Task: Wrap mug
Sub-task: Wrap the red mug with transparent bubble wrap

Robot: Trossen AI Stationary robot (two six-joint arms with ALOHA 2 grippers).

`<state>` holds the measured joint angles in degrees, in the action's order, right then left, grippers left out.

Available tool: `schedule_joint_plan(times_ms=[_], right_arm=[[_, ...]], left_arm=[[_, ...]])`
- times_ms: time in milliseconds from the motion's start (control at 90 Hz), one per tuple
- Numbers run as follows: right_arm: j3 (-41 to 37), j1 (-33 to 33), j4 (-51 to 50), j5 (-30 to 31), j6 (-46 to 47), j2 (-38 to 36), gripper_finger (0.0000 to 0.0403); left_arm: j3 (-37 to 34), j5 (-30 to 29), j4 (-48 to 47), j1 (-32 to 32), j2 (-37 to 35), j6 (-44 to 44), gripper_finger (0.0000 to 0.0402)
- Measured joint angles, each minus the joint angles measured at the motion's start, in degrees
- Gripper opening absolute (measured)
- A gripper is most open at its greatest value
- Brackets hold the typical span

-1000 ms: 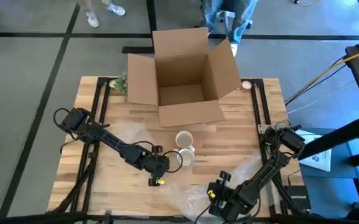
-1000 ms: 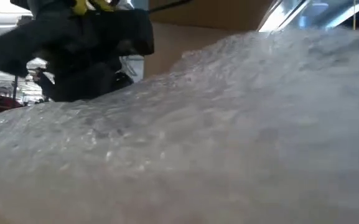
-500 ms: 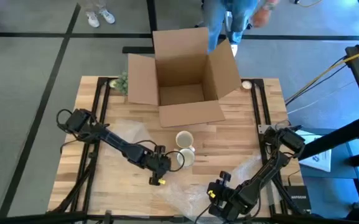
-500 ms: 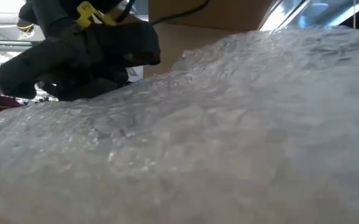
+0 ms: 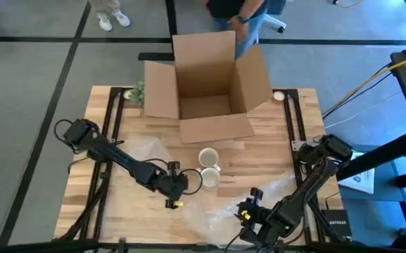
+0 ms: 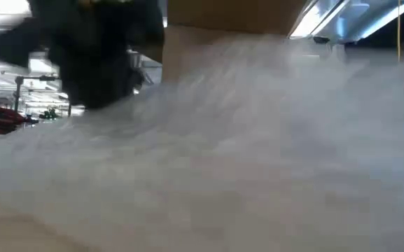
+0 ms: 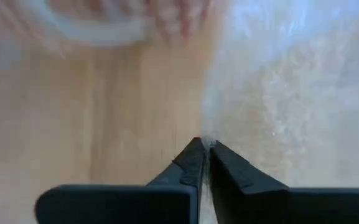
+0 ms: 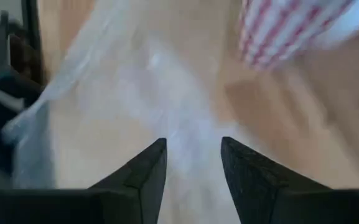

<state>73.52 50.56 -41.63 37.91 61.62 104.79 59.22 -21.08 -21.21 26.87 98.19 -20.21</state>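
Note:
Two mugs stand close together at mid-table: one with its mouth up (image 5: 208, 157) and a white one (image 5: 211, 178) just nearer. The right wrist view shows a red-and-white striped mug (image 8: 291, 25). A clear sheet of bubble wrap (image 5: 224, 204) lies across the near half of the table and fills the low view (image 6: 258, 140). My left gripper (image 5: 186, 181) is shut at the wrap's edge, just left of the nearer mug. My right gripper (image 5: 248, 209) stands open over the wrap (image 8: 167, 93), nearer than the mugs. My left gripper pinches the bubble wrap's edge (image 7: 208, 138) between its two fingertips, with the fingers low over the wood and pointing toward the mugs. The wrap spreads away from the tips on one side (image 7: 291, 93). One layer or several, I cannot tell.
An open cardboard box (image 5: 206, 81) stands at the far middle of the table, its flaps spread. A small green thing (image 5: 136, 92) lies left of the box and a small round thing (image 5: 278, 95) right of it. A person (image 5: 234, 10) stands beyond the table.
The bubble wrap is in motion: it blurs in the low view. My left gripper dipped low over the wrap and has stayed low, in about the same place. My right gripper has shifted slightly toward the far edge, over the wrap.

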Motion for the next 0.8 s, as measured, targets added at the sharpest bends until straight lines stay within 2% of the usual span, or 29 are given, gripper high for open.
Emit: schedule_joint_plan(times_ms=[56,111,278,489,800], right_arm=[[0.00,-1.15,-0.38,2.69,-1.01,0.22,0.0140],[0.06,-3.04,0.53,2.48,-1.74,1.03,0.0140],[-0.04,-6.52,5.80,-8.77,-2.54,5.57,0.0140],[-0.04,-2.79,9.19,-12.11,2.90,7.73,0.0140],[0.02,3.59,9.16,-16.67,14.81,11.96,0.0140]], left_arm=[[0.02,-0.92,0.13,0.29,-0.90,0.32,0.0000],[-0.02,-1.97,-0.65,0.29,-1.23,0.70,0.0000],[0.02,-5.23,-5.81,-1.07,-1.90,-0.35,0.0000],[0.02,-8.64,-12.87,-3.17,-1.88,-3.72,0.0000],[0.04,-9.64,-14.38,-4.33,-1.93,-6.43,0.0000]])
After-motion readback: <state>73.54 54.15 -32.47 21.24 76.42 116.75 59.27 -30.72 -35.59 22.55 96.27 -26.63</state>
